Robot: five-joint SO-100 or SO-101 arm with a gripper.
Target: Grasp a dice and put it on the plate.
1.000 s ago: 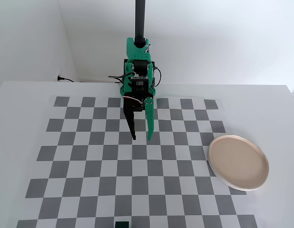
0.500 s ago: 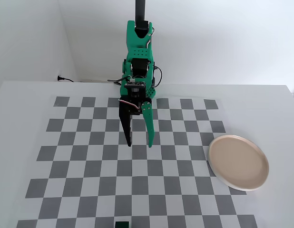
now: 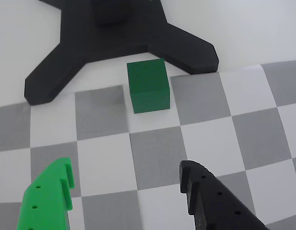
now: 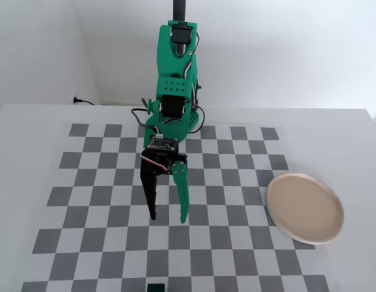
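The dice (image 3: 148, 86) is a small dark green cube. In the wrist view it sits on the checkerboard ahead of my open gripper (image 3: 125, 166), a few squares away and slightly right of centre. The green finger (image 3: 47, 196) and the black finger (image 3: 210, 201) stand wide apart with nothing between them. In the fixed view the dice (image 4: 156, 288) lies at the very bottom edge, and my gripper (image 4: 168, 219) hangs open over the board's middle, pointing down. The pale pink-beige plate (image 4: 305, 207) lies empty at the board's right edge.
A black cross-shaped stand base (image 3: 114, 33) lies just beyond the dice in the wrist view, one leg close to the cube. The green arm (image 4: 173, 91) rises at the table's back. A cable (image 4: 84, 101) runs along the wall at the back left.
The arm has reached forward, and the gripper has moved down the fixed view towards the dice and slightly left. Its fingers stay apart.
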